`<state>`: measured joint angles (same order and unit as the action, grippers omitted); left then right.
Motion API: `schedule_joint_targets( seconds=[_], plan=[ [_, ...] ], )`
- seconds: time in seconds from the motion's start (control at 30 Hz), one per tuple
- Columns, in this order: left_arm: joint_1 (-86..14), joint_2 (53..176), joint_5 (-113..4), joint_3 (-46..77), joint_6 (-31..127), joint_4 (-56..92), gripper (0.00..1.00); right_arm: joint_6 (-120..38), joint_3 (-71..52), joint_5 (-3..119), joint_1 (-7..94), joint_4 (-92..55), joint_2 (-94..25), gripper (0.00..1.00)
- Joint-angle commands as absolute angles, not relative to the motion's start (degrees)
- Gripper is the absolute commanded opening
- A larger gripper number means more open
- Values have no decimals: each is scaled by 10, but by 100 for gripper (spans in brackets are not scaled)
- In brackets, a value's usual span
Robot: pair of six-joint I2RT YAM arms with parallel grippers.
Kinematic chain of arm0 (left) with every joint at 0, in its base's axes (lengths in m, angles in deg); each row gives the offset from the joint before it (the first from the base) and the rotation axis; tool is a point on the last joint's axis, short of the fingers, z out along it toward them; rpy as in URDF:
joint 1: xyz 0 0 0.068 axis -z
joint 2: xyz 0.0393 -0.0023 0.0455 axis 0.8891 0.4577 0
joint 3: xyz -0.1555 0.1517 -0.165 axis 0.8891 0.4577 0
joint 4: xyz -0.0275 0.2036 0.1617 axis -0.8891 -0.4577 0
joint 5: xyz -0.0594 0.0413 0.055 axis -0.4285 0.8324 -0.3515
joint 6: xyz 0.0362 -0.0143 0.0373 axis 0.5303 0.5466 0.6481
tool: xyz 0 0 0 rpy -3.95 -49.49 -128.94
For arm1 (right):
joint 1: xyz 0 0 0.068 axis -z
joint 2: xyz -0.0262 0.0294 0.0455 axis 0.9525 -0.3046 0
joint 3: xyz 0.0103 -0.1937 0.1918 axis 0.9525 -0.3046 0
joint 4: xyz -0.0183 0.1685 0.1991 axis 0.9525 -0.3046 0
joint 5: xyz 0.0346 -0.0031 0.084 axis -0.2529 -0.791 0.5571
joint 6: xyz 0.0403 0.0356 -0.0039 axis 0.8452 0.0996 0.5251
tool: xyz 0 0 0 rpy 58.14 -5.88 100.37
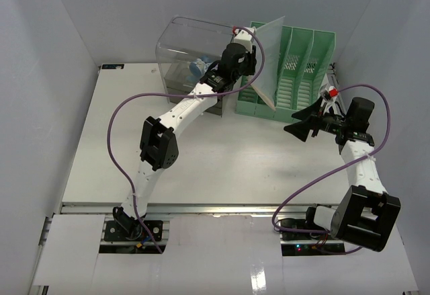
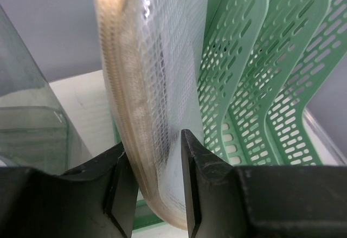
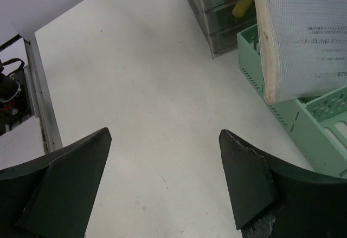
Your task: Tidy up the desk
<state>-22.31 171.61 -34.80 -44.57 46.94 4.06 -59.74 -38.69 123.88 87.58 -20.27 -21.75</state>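
Your left fingers [image 2: 187, 189] clamp the mesh pouch [image 2: 146, 86] by the green rack [image 2: 260, 86]; ease it upright into 1 slot. Your right fingers [image 3: 241, 173] hang spread, empty.

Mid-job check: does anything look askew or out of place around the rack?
Yes. The mesh pouch leans tilted across the left end of the green rack, bowed and sticking up well above the dividers rather than seated in a slot. The left gripper pinches it near one edge. Nothing else stands out.
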Motion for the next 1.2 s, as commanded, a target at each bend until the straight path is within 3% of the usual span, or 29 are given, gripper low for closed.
schedule_joint_targets(
  seconds=[0.0, 0.1, 0.27, 0.37, 0.67, 1.17],
  plan=[
    [-224, 1710, -371, -461, 478, 73, 41, -589, -390, 1263, 884, -185, -217, 87],
    [-225, 1710, -385, -461, 483, 80, 35, -588, -390, 1267, 887, -184, -216, 87],
    [-228, 1714, -419, -461, 486, 90, 10, -588, -394, 1271, 891, -185, -214, 87],
    [-228, 1711, -429, -458, 493, 97, 1, -592, -395, 1273, 894, -186, -213, 87],
    [-222, 1655, -433, -373, 533, 224, 0, -598, -395, 1278, 897, -194, -218, 87],
    [-190, 1633, -421, -375, 626, 332, 0, -600, -397, 1278, 899, -198, -227, 87]
  ],
)
